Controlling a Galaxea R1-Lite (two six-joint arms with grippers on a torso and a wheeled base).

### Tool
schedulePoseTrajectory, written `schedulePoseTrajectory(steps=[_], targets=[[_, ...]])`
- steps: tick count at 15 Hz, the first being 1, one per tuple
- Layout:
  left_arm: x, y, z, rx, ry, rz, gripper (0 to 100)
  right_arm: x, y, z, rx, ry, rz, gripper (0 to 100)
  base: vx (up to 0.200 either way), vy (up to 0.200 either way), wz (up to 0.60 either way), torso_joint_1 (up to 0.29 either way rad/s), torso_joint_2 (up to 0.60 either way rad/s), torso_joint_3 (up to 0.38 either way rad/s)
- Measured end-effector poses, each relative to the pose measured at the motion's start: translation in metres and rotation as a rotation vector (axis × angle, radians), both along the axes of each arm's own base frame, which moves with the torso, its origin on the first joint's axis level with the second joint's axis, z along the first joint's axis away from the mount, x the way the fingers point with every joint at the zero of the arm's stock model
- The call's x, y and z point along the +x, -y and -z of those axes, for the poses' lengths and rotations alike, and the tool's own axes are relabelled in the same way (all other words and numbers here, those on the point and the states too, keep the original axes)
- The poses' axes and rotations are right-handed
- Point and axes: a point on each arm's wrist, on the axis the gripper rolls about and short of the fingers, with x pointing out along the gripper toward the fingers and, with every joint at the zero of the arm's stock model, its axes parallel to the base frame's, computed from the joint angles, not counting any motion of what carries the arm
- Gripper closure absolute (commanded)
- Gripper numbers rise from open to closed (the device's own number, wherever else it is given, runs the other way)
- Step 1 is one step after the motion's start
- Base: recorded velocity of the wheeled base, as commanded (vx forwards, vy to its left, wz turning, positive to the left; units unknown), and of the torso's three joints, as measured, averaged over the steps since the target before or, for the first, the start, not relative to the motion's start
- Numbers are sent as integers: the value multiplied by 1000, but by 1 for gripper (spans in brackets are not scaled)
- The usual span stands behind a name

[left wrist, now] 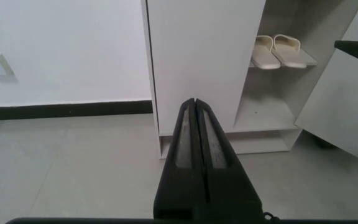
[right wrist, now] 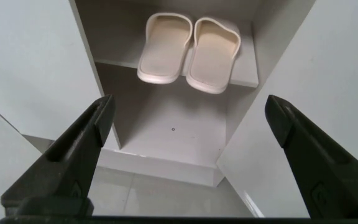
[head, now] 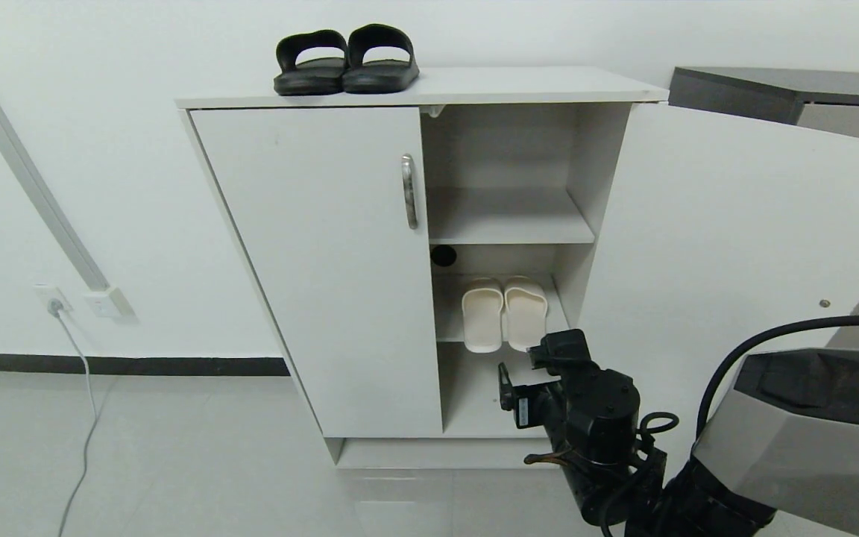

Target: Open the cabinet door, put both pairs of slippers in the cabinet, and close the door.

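Observation:
A pair of black slippers (head: 346,63) stands on top of the white cabinet (head: 519,83), toward its left. The cabinet's right door (head: 735,246) is swung wide open; the left door (head: 318,268) with its metal handle (head: 409,192) is closed. A pair of white slippers (head: 504,313) (right wrist: 188,53) (left wrist: 284,51) lies side by side on the middle shelf. My right gripper (head: 520,365) (right wrist: 190,104) hangs open and empty just in front of and below that shelf. My left gripper (left wrist: 194,102) is shut on nothing, low over the floor, facing the closed door.
The upper shelf (head: 508,216) and the bottom shelf (head: 474,395) are bare. A wall socket (head: 53,302) with a trailing cable is at the left. A grey unit (head: 787,93) stands behind the open door. Open tiled floor (head: 176,455) lies before the cabinet.

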Motion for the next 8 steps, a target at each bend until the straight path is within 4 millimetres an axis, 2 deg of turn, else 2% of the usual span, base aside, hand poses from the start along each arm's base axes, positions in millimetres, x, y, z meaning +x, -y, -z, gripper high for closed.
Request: schedulePoseTrajectory(steps=[3, 8], targets=[[0, 0, 0, 0, 0, 0, 100, 0, -1, 1, 0, 0, -1, 0, 0, 0, 0, 0, 0, 0], [0, 0, 0, 1, 1, -1, 100, 1, 0, 1, 0, 0, 4, 0, 0, 200, 0, 6, 0, 4]])
